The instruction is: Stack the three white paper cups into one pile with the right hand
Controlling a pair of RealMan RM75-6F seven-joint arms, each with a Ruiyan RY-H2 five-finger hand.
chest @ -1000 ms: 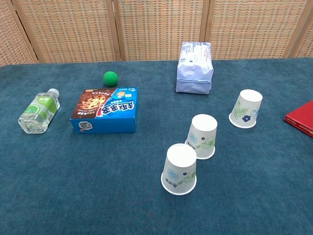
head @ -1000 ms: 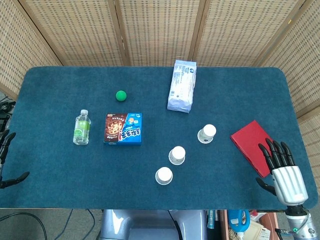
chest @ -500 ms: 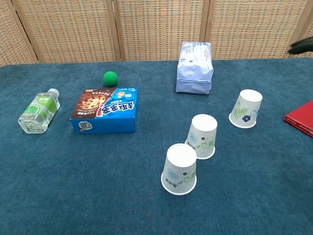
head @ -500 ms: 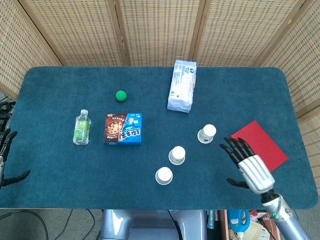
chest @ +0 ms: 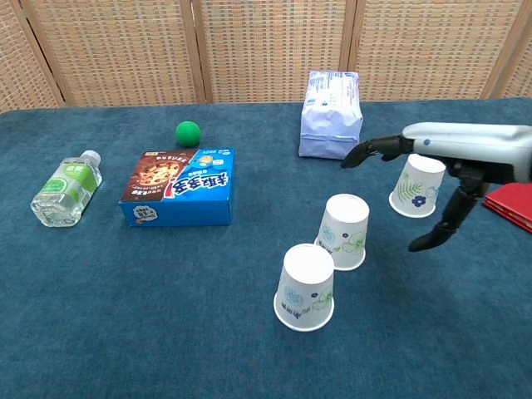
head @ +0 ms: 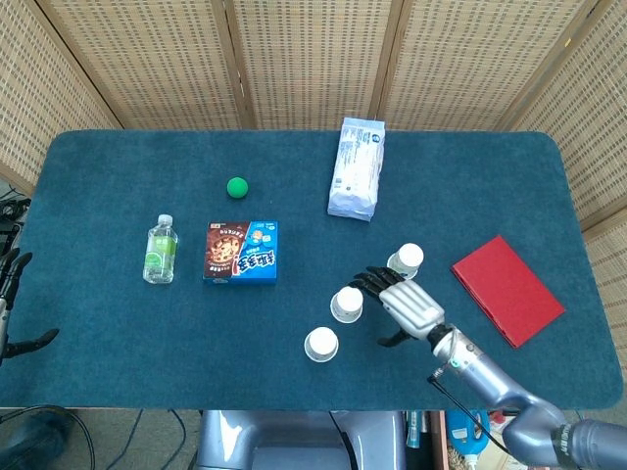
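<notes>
Three white paper cups with floral prints stand upside down on the blue table: a near cup (head: 320,344) (chest: 305,287), a middle cup (head: 346,304) (chest: 343,231) and a far cup (head: 405,260) (chest: 417,184). My right hand (head: 404,303) (chest: 445,158) hovers open between the middle and far cups, fingers spread toward the middle cup, thumb hanging down. It holds nothing. My left hand (head: 10,308) rests open at the table's left edge in the head view.
A red booklet (head: 506,288) (chest: 512,199) lies at the right. A white tissue pack (head: 357,167) (chest: 331,114) sits behind the cups. A cookie box (head: 241,252) (chest: 179,186), green ball (head: 236,187) (chest: 188,131) and water bottle (head: 160,249) (chest: 66,188) lie to the left.
My right hand has swept left from the red booklet's near corner to a spot between the middle and far cups. The cups have not moved.
</notes>
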